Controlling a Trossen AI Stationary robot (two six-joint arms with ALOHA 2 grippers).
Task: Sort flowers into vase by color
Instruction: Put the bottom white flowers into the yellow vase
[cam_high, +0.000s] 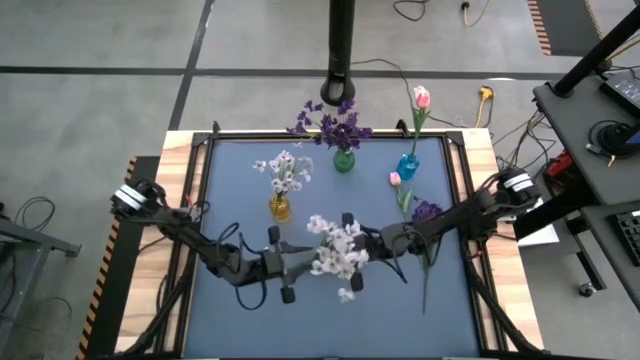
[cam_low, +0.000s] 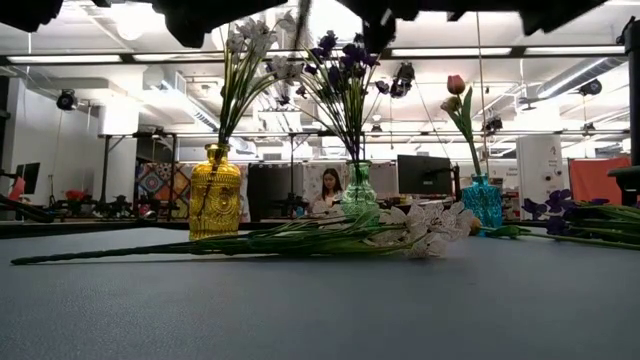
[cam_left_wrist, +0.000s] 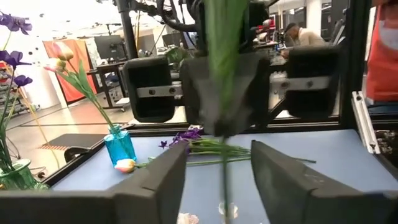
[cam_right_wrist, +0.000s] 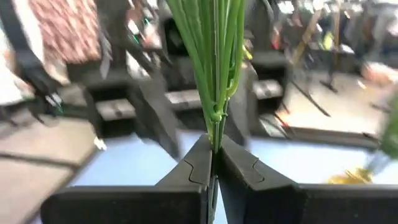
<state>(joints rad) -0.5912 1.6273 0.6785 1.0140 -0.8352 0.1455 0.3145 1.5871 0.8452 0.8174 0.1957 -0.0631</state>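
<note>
The blue counter (cam_high: 230, 180) is carrying three vases, a lab behind. The white spray (cam_high: 335, 248) is hanging mid-counter: light, floppy, best gripped by its stiff stem. The right hand (cam_right_wrist: 211, 167) is pinching that stem; the left hand (cam_left_wrist: 217, 177) is parting (stem between its fingers).

A: Even overhead light; soft shadows on the blue mat (cam_high: 240, 180).
B: Low view: ceiling strip lights (cam_low: 480, 52) glare. Right wrist background smeared; stems (cam_right_wrist: 214, 56) sharp. Left wrist stem (cam_left_wrist: 225, 68) defocused.
</note>
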